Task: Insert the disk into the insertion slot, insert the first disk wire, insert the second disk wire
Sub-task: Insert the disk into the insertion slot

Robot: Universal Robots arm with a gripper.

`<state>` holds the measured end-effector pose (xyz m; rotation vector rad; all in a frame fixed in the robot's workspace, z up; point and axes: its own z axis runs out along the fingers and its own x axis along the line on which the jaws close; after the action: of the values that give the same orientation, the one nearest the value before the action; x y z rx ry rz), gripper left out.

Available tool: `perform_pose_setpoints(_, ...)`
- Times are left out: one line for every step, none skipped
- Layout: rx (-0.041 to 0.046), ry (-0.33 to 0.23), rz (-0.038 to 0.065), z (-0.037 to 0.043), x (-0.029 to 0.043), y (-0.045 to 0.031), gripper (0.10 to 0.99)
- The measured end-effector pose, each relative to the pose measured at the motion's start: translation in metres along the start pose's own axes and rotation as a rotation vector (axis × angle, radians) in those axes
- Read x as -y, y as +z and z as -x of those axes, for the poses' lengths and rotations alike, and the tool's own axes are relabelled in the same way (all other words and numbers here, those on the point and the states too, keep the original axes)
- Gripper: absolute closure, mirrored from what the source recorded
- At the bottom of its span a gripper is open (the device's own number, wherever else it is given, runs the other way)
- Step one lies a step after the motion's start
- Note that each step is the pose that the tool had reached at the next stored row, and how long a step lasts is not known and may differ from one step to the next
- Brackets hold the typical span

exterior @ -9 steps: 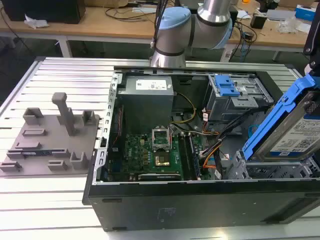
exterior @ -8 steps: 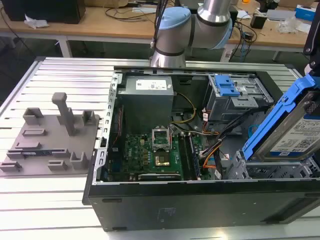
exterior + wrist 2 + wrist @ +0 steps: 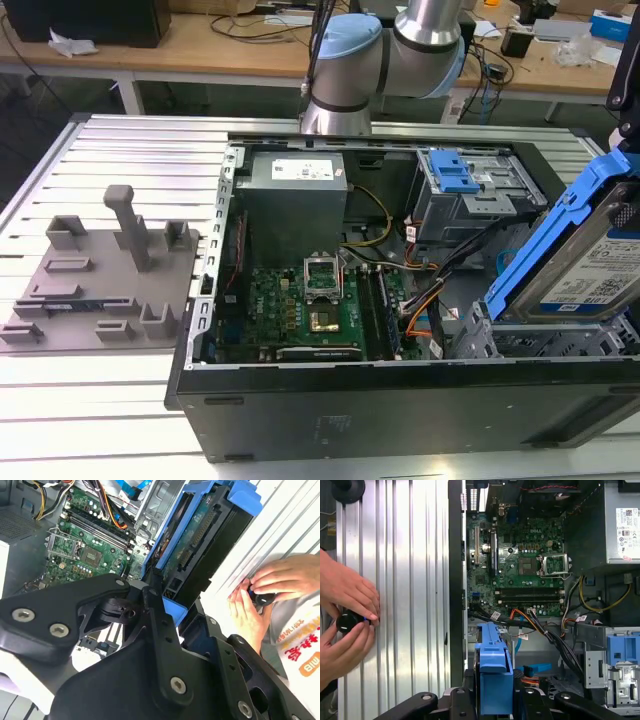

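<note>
While the gripper (image 3: 494, 697) pinches the disk (image 3: 598, 268) by its blue frame, we see the disk tilted over the case (image 3: 380, 410) at the exterior view's right, long axis sloping down toward the slot (image 3: 472, 336), which lies just below its lower end, not yet entered

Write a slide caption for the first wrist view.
Gripper holds the disk edge-on over the open computer case; a person's hands nearby.
</note>
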<state>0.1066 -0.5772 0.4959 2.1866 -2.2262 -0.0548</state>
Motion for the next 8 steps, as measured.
perform_pose_setpoints(0.0, 0.0, 0.0, 0.0, 0.0, 0.0, 0.722)
perform_pose_setpoints(0.0, 0.0, 0.0, 0.0, 0.0, 0.0, 0.722)
perform_pose_setpoints(0.0001, 0.0, 0.0, 0.0, 0.0, 0.0, 0.722)
perform_pose_setpoints(0.0012, 0.0, 0.0, 0.0, 0.0, -0.0001, 0.722)
perform_pose_setpoints(0.0036, 0.0, 0.0, -0.0001, 0.0, -0.0001, 0.722)
perform_pose_setpoints(0.0071, 0.0, 0.0, -0.0001, 0.0, 0.0001, 0.722)
perform_pose_setpoints(0.0153, -0.001, -0.001, 0.0, 0.0, 0.0, 0.722)
perform_pose_setpoints(0.0217, -0.001, -0.002, 0.0, -0.0002, 0.0, 0.722)
